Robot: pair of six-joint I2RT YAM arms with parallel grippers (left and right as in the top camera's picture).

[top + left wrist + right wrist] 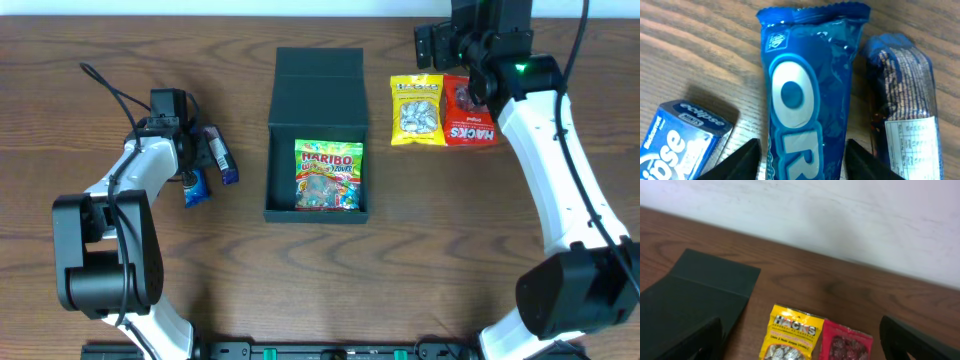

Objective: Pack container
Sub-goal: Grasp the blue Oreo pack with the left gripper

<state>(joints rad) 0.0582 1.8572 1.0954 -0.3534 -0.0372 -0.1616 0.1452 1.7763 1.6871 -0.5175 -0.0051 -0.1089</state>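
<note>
Container [318, 95] lies open, central on the table [420, 250], holding one Haribo bag [328, 176]. Left of it, the left gripper [804, 162] straddles an Oreo packet [810, 90], jaws wide. Right of it, the right gripper [805, 345] gapes empty above two unpacked Hacks bags [417, 112].

Yellow Hacks bag [416, 112] lies against red Hacks bag [472, 130] on wooden table [60, 120].

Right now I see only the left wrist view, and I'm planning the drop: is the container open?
Observer: Yes, the container lies open, its lid flap folded back toward the table's far edge.
Operator: Anything inside?
Observer: One Haribo bag, lying flat in it.
Operator: And the right arm?
Observer: The right gripper is open above the yellow Hacks bag and red Hacks bag, right of the container.
</note>
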